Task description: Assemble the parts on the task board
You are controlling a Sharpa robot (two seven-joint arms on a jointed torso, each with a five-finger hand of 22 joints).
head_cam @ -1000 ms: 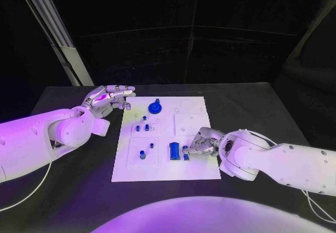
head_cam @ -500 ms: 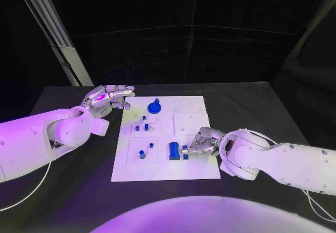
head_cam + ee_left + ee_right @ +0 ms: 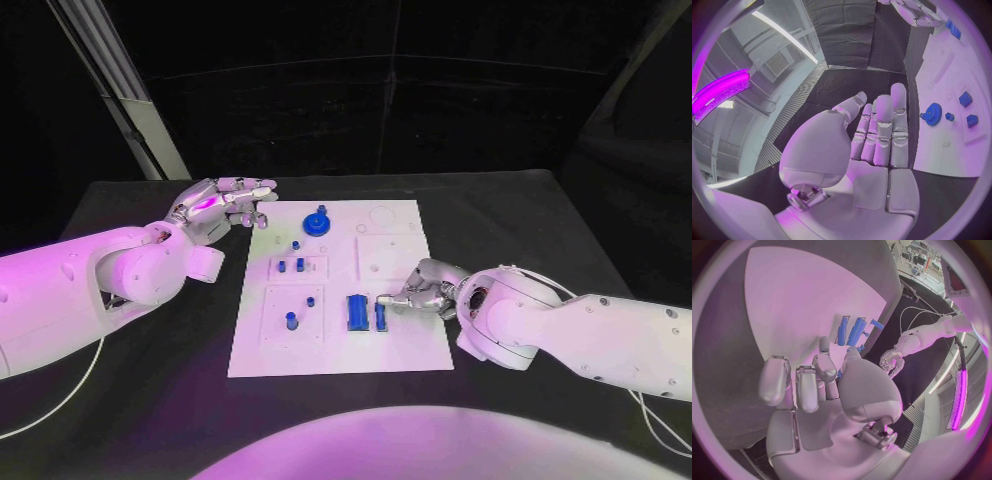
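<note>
Head view: my right hand hovers above a slim blue bar, beside a wider blue block on the white plastic task board; it's not actually gripped. Left hand hovers empty, fingers loosely curled. I'd worry the bar tips sideways if pushed off-centre.
</note>
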